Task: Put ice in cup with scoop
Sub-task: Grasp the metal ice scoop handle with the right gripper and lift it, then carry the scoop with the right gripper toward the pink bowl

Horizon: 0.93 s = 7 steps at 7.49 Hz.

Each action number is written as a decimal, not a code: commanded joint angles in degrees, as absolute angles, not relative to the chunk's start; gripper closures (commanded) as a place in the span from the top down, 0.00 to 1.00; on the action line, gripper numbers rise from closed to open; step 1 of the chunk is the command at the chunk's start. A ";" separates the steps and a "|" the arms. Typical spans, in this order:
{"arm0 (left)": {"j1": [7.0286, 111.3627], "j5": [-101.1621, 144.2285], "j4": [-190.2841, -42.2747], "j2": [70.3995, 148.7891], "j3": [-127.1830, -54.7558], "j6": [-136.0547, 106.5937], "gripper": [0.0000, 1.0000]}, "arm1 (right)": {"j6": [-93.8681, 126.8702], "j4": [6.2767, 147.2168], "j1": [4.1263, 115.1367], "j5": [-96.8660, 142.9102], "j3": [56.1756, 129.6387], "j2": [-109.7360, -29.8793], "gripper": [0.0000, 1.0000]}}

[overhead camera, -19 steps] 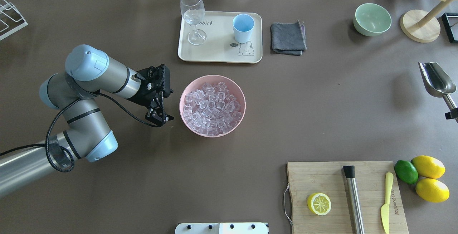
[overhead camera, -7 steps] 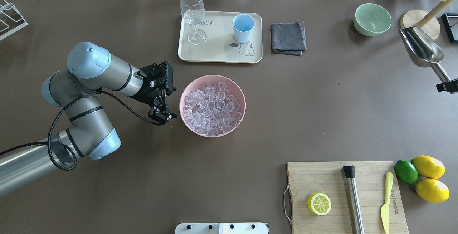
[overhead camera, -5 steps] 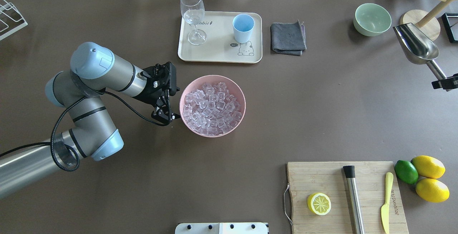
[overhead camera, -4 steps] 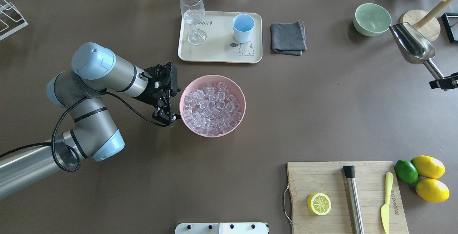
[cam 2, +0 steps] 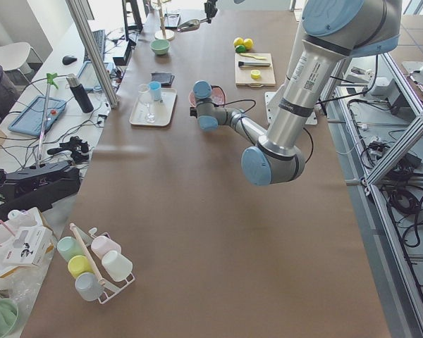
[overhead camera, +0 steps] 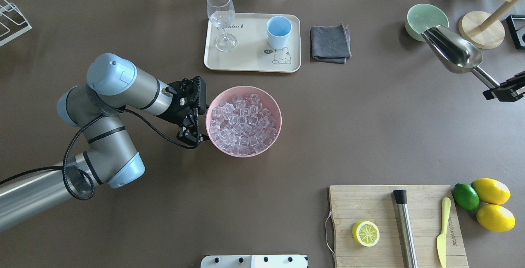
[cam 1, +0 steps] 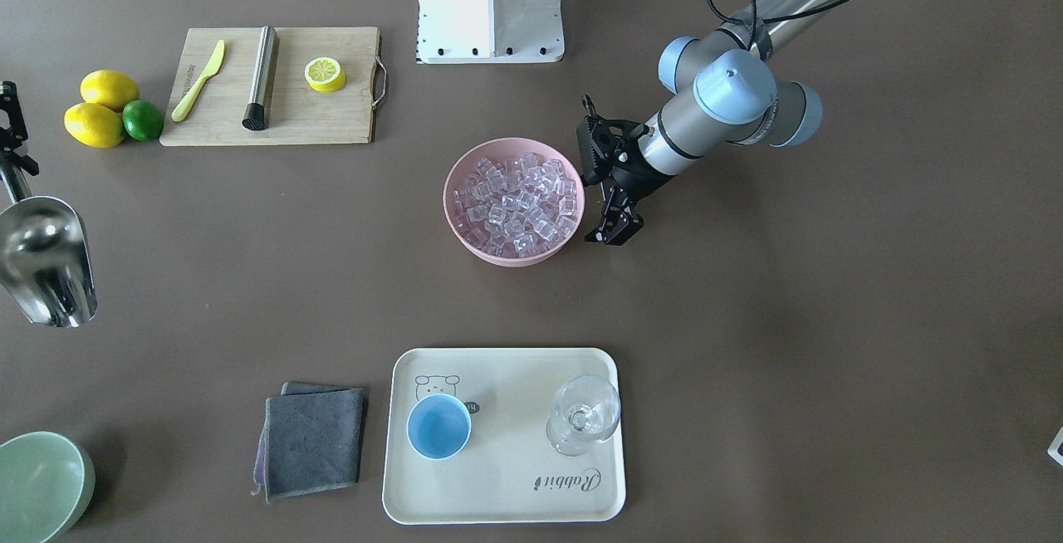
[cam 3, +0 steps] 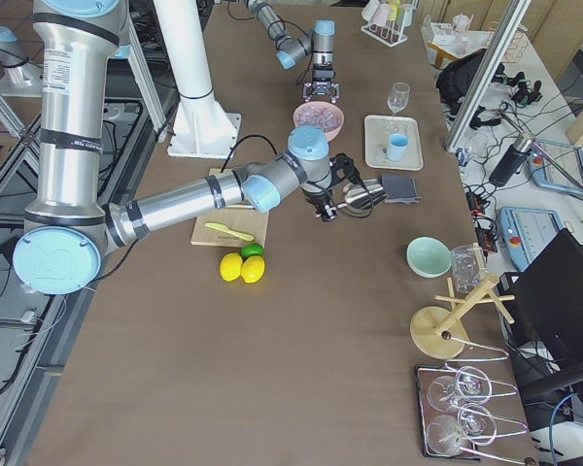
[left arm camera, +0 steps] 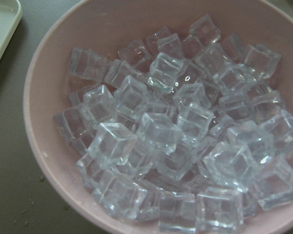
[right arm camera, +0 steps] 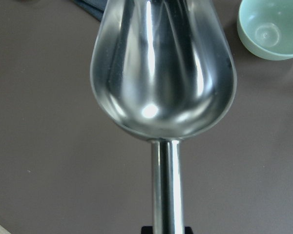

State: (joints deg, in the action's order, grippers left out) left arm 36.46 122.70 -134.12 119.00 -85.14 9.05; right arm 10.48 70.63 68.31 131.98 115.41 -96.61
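The ice (overhead camera: 243, 121) is a heap of clear cubes in a pink bowl (overhead camera: 213, 100) at mid table; it fills the left wrist view (left arm camera: 176, 131). The light-blue cup (overhead camera: 279, 32) stands upright on a cream tray (overhead camera: 250, 61), also in the front view (cam 1: 438, 427). My left gripper (overhead camera: 192, 137) is open and empty, just beside the bowl's left rim. My right gripper (overhead camera: 501, 90) is shut on the thin handle of the silver scoop (overhead camera: 453, 51). It holds the scoop empty in the air at the far right, and its trough fills the right wrist view (right arm camera: 161, 68).
A wine glass (overhead camera: 221, 18) shares the tray. A grey cloth (overhead camera: 330, 43) lies to its right and a pale-green bowl (overhead camera: 420, 16) sits under the scoop's tip. A cutting board (overhead camera: 369, 202) holds a lemon half, a steel cylinder and a yellow knife. Lemons (overhead camera: 492, 202) lie beside it.
My left gripper has barely moved, staying beside the pink bowl's rim. My right gripper has carried the scoop up and leftward, so its tip now overlaps the green bowl.
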 commanded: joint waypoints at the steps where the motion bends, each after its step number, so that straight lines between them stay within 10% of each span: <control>1: 36.21 122.70 -134.12 119.00 -85.08 9.05 0.99 | 3.70 75.93 68.12 131.31 117.34 -94.06 0.00; 7: 36.12 122.70 -134.12 119.09 -84.46 9.05 0.99 | -4.39 79.44 61.20 129.91 122.77 -93.52 0.00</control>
State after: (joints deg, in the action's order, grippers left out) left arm 36.20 122.70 -134.12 119.01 -84.63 9.05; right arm -3.29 77.97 64.38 131.11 120.70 -93.95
